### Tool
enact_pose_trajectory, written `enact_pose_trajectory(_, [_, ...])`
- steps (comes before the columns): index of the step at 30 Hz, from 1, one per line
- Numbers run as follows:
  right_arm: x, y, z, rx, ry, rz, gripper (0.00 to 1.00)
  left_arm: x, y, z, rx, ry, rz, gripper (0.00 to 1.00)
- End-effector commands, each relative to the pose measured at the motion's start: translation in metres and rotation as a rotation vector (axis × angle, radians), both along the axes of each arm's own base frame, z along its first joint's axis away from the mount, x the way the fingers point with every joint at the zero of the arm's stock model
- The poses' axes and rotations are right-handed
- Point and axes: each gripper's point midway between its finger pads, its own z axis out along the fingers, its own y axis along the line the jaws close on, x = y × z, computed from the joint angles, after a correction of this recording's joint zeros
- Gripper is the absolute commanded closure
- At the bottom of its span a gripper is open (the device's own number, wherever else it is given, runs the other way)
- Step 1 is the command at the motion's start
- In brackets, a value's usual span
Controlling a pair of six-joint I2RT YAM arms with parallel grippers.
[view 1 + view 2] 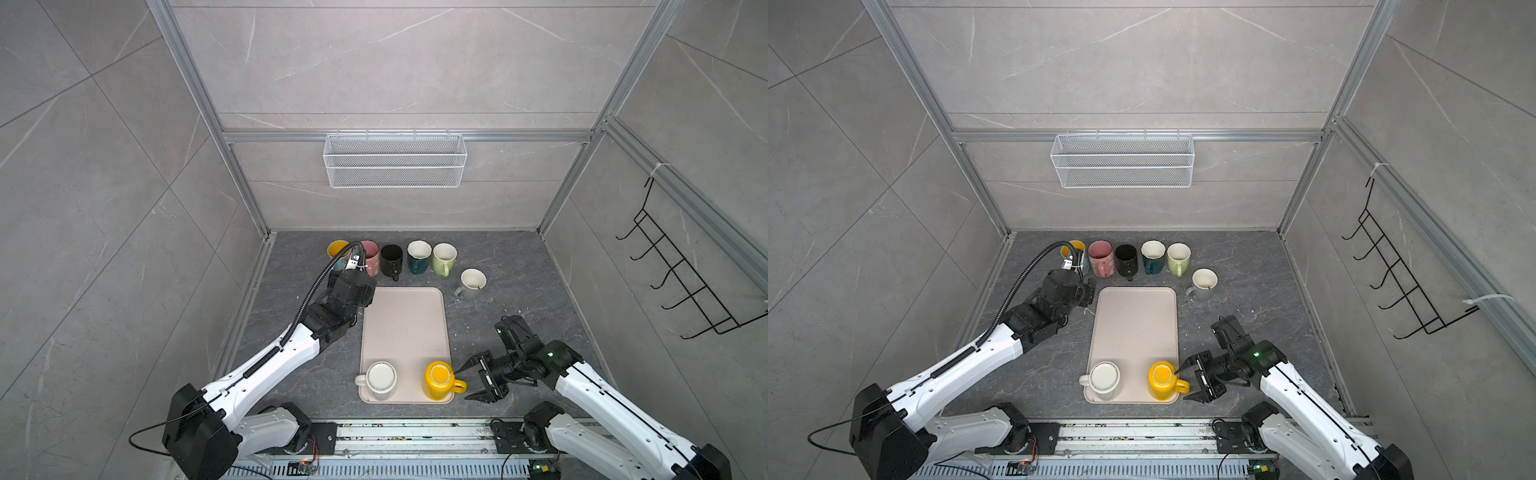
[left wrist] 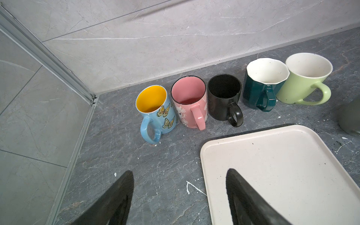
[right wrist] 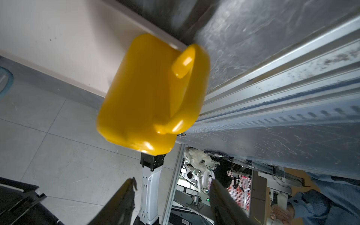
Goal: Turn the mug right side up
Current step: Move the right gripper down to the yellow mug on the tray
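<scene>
A yellow mug (image 1: 437,380) (image 3: 152,93) stands upside down on the near right corner of the beige tray (image 1: 405,328), its handle (image 1: 459,386) pointing right. My right gripper (image 1: 465,383) (image 3: 173,182) is open, turned on its side, just right of that handle; nothing lies between its fingers. A white mug (image 1: 380,380) also stands upside down on the tray's near left corner. My left gripper (image 2: 180,172) is open and empty, well above the counter beside the tray's (image 2: 272,165) far left corner.
Along the back stand upright mugs: blue butterfly (image 2: 155,113), pink (image 2: 189,101), black (image 2: 224,97), teal (image 2: 261,85), light green (image 2: 305,78). A grey mug (image 1: 471,284) stands right of the tray. A wire basket (image 1: 395,160) hangs on the back wall, a hook rack (image 1: 681,282) on the right.
</scene>
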Motion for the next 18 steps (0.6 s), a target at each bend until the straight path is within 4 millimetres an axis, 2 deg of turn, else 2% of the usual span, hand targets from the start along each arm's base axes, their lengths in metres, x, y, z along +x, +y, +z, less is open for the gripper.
enact_pose_trajectory(1, [0.000, -0.007, -0.010, -0.040, 0.059, -0.098, 0.37, 0.006, 0.004, 0.006, -0.039, -0.033, 0.046, 0.23])
enact_pose_trajectory(13, [0.005, -0.010, -0.030, -0.080, 0.088, -0.143, 0.34, 0.015, 0.005, 0.000, -0.036, 0.002, 0.066, 0.22])
enact_pose_trajectory(18, [0.009, -0.012, -0.037, -0.105, 0.093, -0.162, 0.36, 0.018, 0.005, -0.004, -0.044, 0.016, 0.067, 0.22])
